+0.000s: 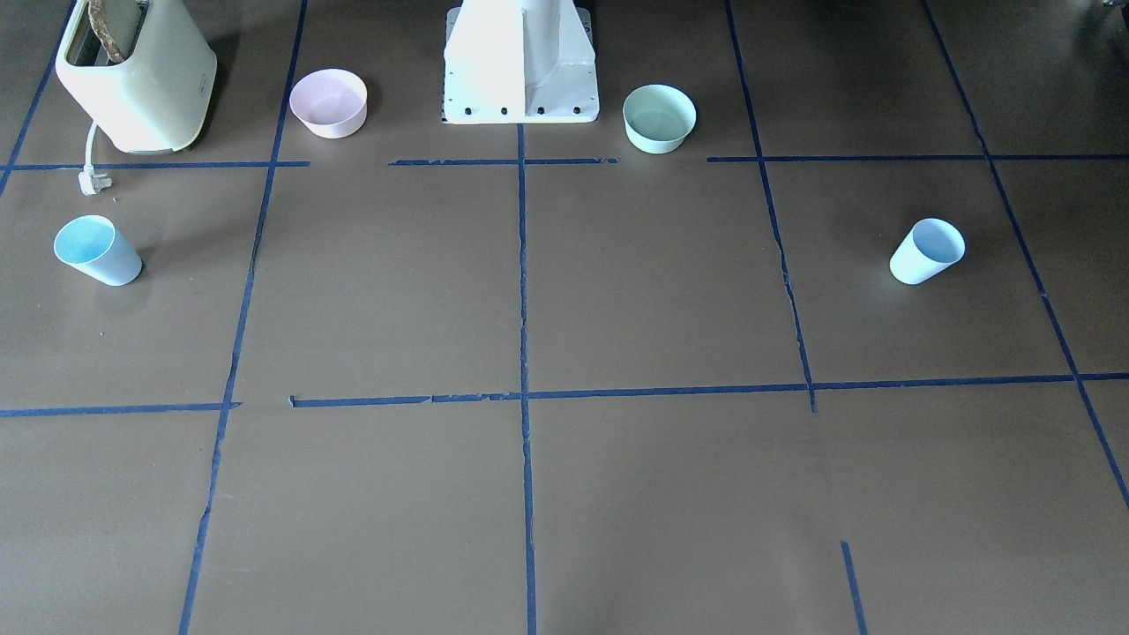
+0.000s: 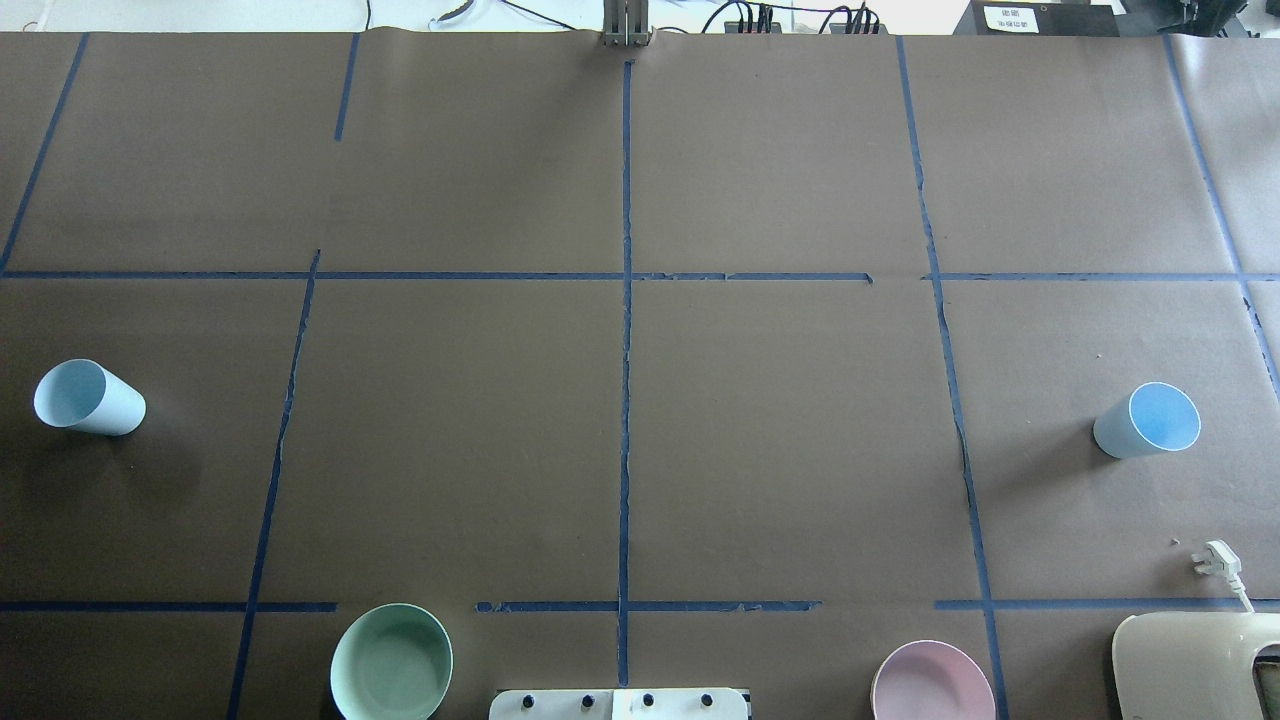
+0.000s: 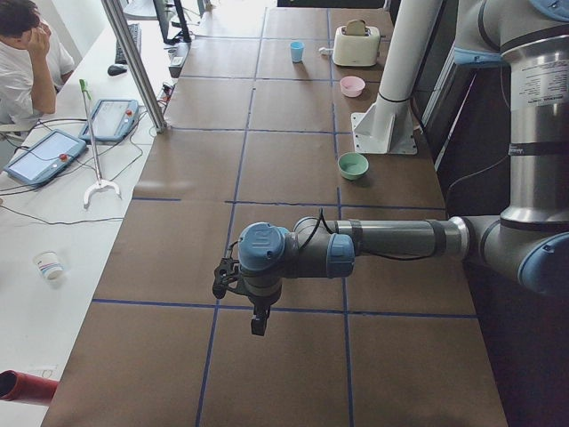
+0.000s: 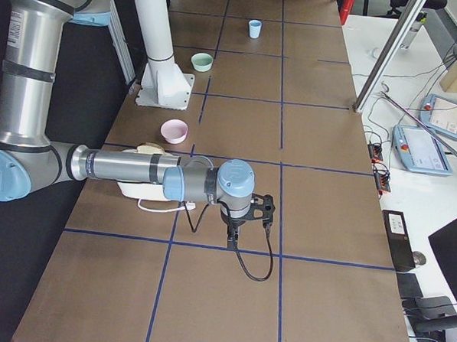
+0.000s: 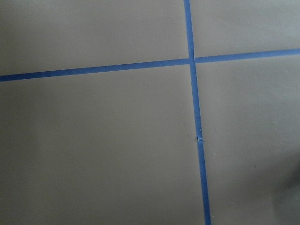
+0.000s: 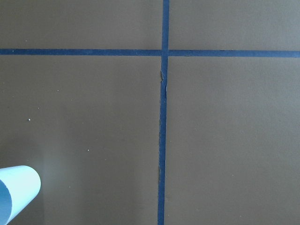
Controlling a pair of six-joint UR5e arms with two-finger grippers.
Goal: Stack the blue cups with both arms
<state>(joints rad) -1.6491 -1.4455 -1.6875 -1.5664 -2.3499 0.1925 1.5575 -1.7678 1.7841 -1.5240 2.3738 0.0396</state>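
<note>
brown paper covers the surface [image 2: 780,440], ruled into squares by blue tape. you have two blue cups on it. both are plain and tapered, pale outside and bluer inside, and both stand upright, mouths up, free of any grip. the left cup [image 2: 88,398] stands near the end of the surface on the robot's left. the right cup [image 2: 1148,420] stands near the opposite end, well apart from it, with the middle of the grid between them.

the left arm [image 3: 391,238] reaches out level above the surface, and the left gripper [image 3: 258,326] hangs down from its wrist over a tape line. it shows only from the side, so you cannot tell whether it is wide or narrow. its wrist view gives you paper and a tape crossing, nothing to fix the left cup's place against it. the right arm [image 4: 129,166] is stretched out likewise, with the right gripper [image 4: 232,234] pointing down near a tape line. its opening cannot be told either. the right wrist view catches the right cup at its lower left corner, so that cup is near the gripper but off to one side.

note the mint-green bowl [image 2: 391,662] and the pink bowl [image 2: 932,683] on either side of the white pedestal [image 1: 520,66], closer to the robot than the cups. a cream toaster [image 1: 137,75] with bread in its slot occupies the corner on the robot's right. its white plug [image 1: 91,181] lies between it and the right cup, near that cup but apart.
</note>
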